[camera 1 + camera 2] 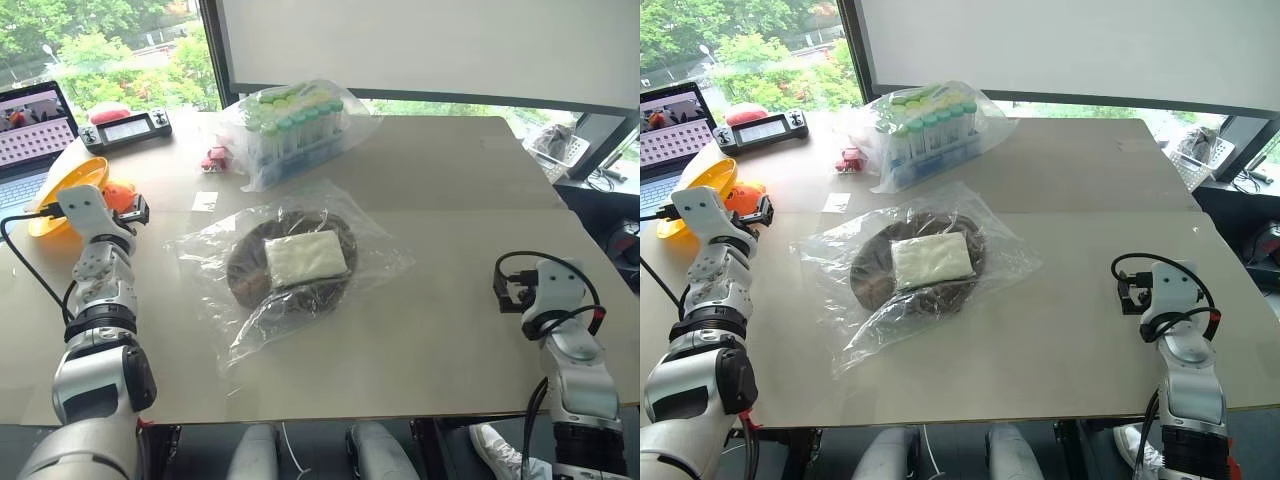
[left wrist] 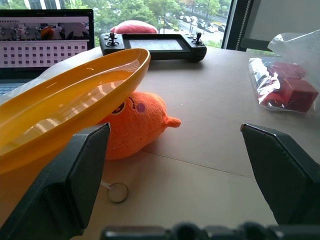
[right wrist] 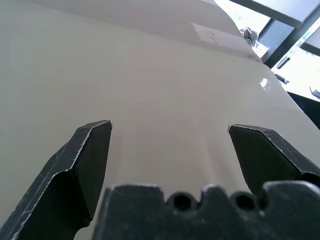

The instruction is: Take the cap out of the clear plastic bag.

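Mid-table, the bag (image 1: 290, 265) lies flat, long axis running from near-left to far-right, enclosing the cap (image 1: 290, 262); left gripper (image 2: 175, 145) and right gripper (image 3: 170, 145) gape wide, empty.

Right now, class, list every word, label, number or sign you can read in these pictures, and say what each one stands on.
No text here can be read.
Laptop screen: rows of small thumbnails, lettering too small.
Small white label on the table: print too small.
Handheld controller: screen blank, no legible marking.
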